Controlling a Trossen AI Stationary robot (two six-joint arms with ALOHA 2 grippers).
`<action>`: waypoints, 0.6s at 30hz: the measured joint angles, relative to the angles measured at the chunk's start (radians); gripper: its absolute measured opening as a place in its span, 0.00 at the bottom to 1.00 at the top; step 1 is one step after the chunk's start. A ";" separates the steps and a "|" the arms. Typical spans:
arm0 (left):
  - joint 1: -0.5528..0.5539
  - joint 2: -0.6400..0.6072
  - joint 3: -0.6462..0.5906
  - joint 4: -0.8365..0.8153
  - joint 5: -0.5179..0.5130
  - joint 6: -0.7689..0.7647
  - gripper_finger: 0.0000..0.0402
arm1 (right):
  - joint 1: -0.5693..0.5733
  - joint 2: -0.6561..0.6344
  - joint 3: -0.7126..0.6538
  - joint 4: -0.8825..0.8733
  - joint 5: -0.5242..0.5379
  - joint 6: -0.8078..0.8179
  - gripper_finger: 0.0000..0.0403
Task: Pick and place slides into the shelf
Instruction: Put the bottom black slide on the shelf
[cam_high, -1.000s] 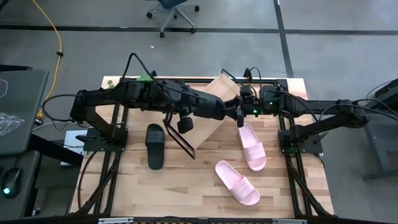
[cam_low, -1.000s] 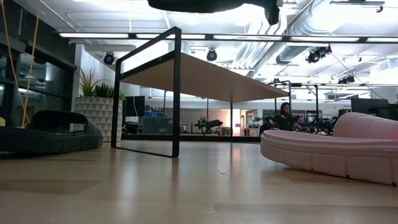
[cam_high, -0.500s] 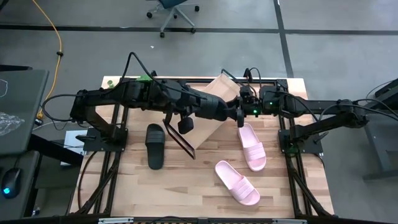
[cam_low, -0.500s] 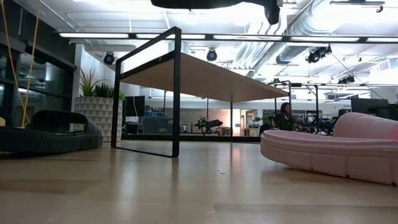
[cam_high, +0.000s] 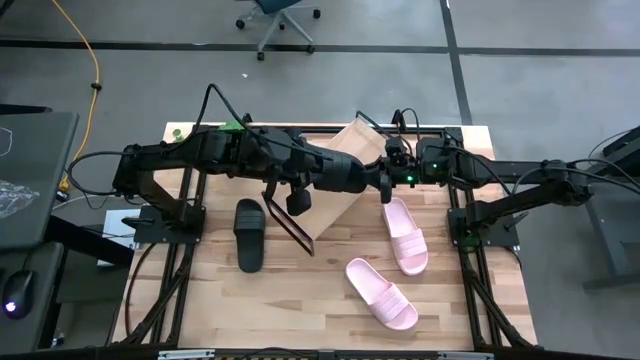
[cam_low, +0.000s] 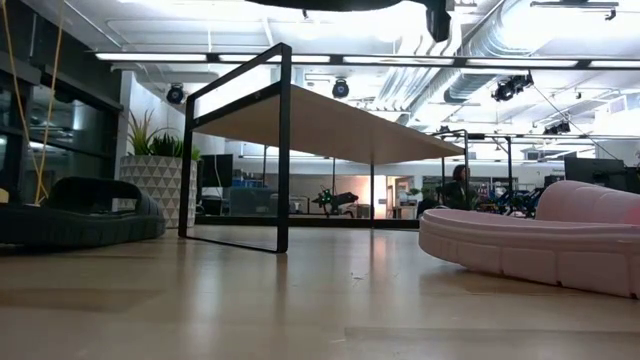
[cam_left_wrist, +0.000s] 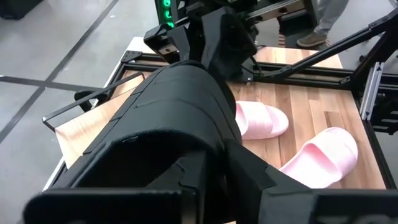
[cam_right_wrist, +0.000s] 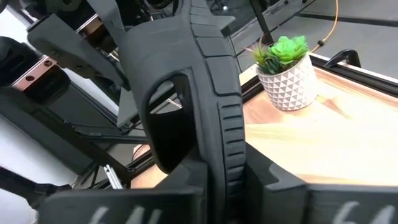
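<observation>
- Above the shelf (cam_high: 345, 165), both the left end effector (cam_left_wrist: 205, 186) and right end effector (cam_right_wrist: 211, 193) are grasping one black slide (cam_left_wrist: 168, 118), probably a handover.
- Other black slide (cam_high: 248, 232) waits on the worktop (cam_high: 300, 300).

Grey concrete floor (cam_high: 330, 85) with dark seam lines surrounds the wooden table (cam_high: 300, 300). Wheeled office chair (cam_high: 280, 15) at far side; yellow cable (cam_high: 93, 80) trailing at far left. Potted green plant (cam_low: 150, 160) in a patterned white pot, left. Ceiling strip lights (cam_low: 330, 60), exposed ducts (cam_low: 480, 40). A person (cam_low: 460, 188) distant, right.
</observation>
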 joint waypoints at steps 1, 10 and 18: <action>0.000 0.000 0.000 0.000 0.000 0.000 0.14 | 0.000 0.000 0.000 0.000 0.000 -0.002 0.05; 0.000 -0.001 0.000 -0.004 -0.049 0.024 0.28 | 0.000 -0.001 0.000 -0.036 0.058 0.027 0.05; 0.035 -0.001 0.000 -0.006 -0.049 0.052 0.37 | 0.000 -0.020 -0.001 -0.118 0.136 0.062 0.04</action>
